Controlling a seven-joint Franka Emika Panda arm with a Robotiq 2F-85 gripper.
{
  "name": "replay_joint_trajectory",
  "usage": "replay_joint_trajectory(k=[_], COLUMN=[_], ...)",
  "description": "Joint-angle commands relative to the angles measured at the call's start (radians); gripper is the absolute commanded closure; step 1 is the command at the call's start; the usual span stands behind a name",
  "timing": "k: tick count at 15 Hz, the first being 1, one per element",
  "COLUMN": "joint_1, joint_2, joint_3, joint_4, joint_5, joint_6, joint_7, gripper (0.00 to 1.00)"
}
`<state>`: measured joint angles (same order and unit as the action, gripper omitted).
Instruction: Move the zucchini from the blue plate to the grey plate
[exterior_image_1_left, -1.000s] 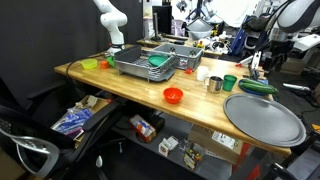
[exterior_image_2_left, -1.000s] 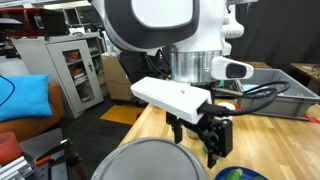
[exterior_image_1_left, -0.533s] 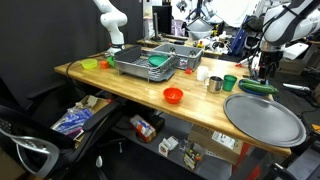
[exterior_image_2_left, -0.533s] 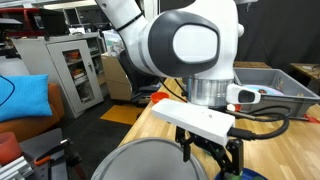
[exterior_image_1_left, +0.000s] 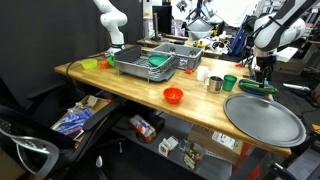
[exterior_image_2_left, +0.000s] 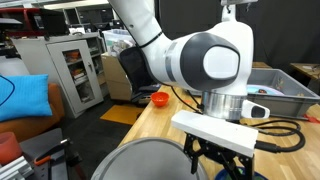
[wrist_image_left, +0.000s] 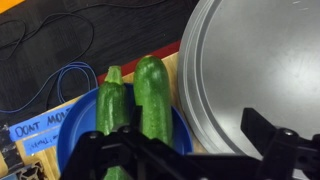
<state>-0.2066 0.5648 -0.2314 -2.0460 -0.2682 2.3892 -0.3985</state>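
In the wrist view two green zucchini (wrist_image_left: 153, 95) lie side by side on a blue plate (wrist_image_left: 72, 148). The large grey plate (wrist_image_left: 260, 60) lies right beside it. My gripper (wrist_image_left: 190, 150) is open and empty, just above them, its dark fingers spanning the blue plate's edge and the grey plate's rim. In an exterior view the gripper (exterior_image_1_left: 263, 68) hangs over the blue plate with the zucchini (exterior_image_1_left: 257, 87), behind the grey plate (exterior_image_1_left: 263, 118). In an exterior view the gripper (exterior_image_2_left: 222, 165) is low behind the grey plate (exterior_image_2_left: 155, 162).
A grey dish rack (exterior_image_1_left: 147, 62) with green items stands mid-table. A red bowl (exterior_image_1_left: 172, 95), a metal cup (exterior_image_1_left: 214, 84) and a green cup (exterior_image_1_left: 230, 82) sit nearby. The table's wooden edge (exterior_image_1_left: 120, 88) runs along the front. Cables lie on the floor (wrist_image_left: 60, 50).
The arm has swung round and lowered toward the blue plate; in the exterior view the gripper has moved down behind the grey plate's rim.
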Motion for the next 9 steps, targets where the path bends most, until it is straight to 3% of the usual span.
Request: replay_joint_trajectory(k=[1,9], joint_1=[-0.031,-0.064], joint_2=[0.061,0.14], joint_3=[0.021,0.024], joint_4=[0.09,0.15], joint_5=[-0.018,0.001], joint_6=[-0.054,-0.049], joint_7=[-0.003,0.016], gripper=[0.0,0.0])
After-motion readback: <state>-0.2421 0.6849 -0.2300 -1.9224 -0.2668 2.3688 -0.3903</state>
